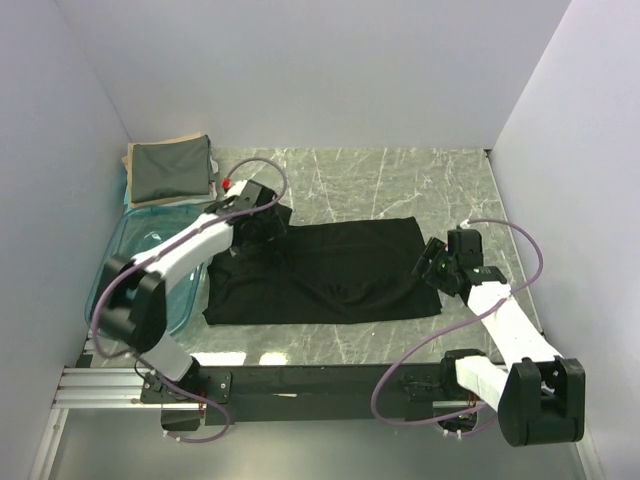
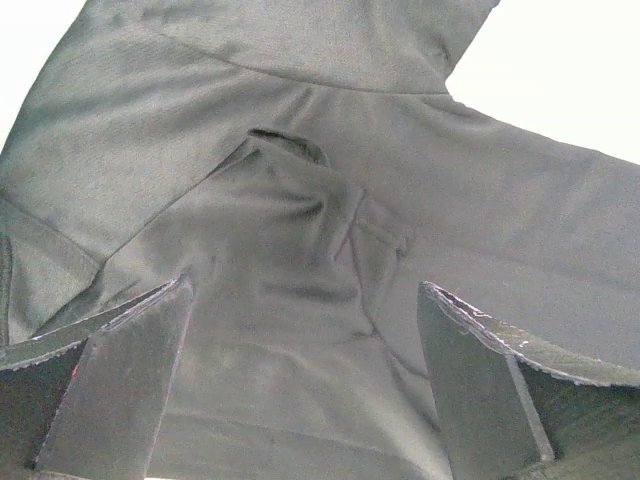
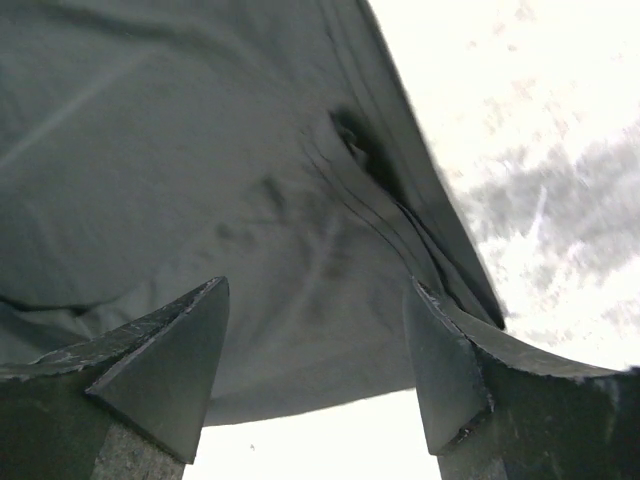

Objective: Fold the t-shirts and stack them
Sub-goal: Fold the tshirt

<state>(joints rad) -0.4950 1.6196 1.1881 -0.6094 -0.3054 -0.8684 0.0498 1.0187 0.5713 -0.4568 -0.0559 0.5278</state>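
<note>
Black shirt (image 1: pixel 330 270) spread flat mid-frame on table (image 1: pixel 400 180), a bunched ridge at its upper-left corner. Left gripper (image 2: pixel 305 290) low over that ridge, fingers wide apart, nothing clamped. Right gripper (image 3: pixel 315 285) at the shirt's right edge, fingers likewise apart, cloth below and between them, not pinched. Upper left of frame: folded grey-green shirt (image 1: pixel 170 170) atop beige shirt (image 1: pixel 165 201), at the far end of blue tub (image 1: pixel 118 262).
</note>
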